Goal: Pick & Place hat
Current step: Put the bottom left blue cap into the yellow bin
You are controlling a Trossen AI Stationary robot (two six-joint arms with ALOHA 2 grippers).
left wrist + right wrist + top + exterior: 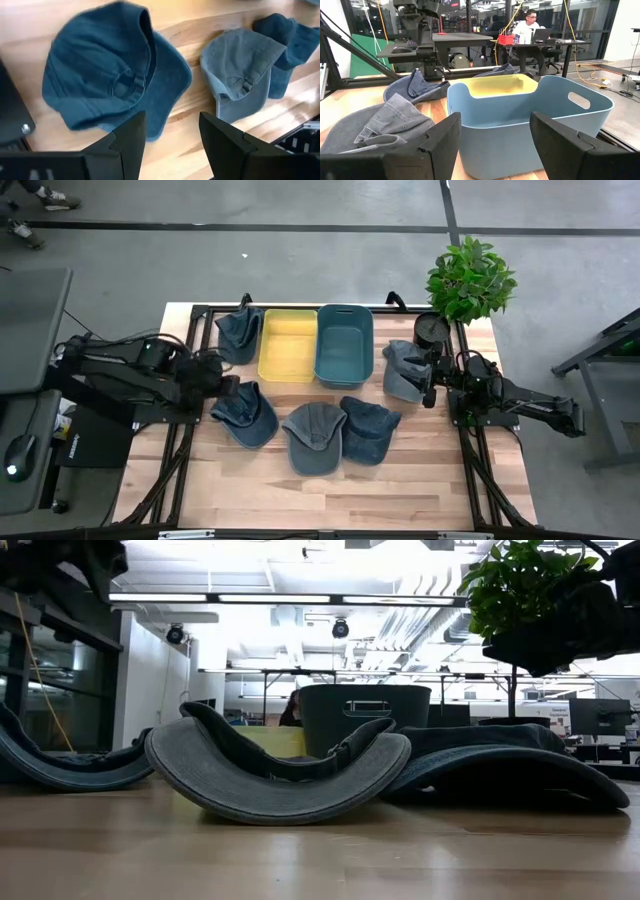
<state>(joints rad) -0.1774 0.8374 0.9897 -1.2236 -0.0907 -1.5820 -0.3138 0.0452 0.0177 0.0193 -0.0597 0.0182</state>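
Observation:
Several denim caps lie on the wooden table. A dark blue cap (pixel 243 415) (pixel 115 85) lies crown down, just past my left gripper (pixel 222 385) (pixel 172 120), which is open and touches nothing. A grey cap (pixel 315 437) (pixel 242 70) and another dark blue cap (pixel 368 430) lie to its right. A further grey cap (pixel 403 370) (pixel 385 125) rests beside my right gripper (pixel 432 382) (pixel 495 120), which is open and faces the blue bin (pixel 345 345) (pixel 530 120). One more cap (pixel 240 332) lies left of the yellow bin (pixel 288 345).
The yellow bin and the blue bin stand side by side at the table's far edge. A potted plant (pixel 470 277) stands at the far right corner. A person (pixel 527 25) sits at a desk beyond the table. Bare wood (pixel 330 495) runs along the near edge.

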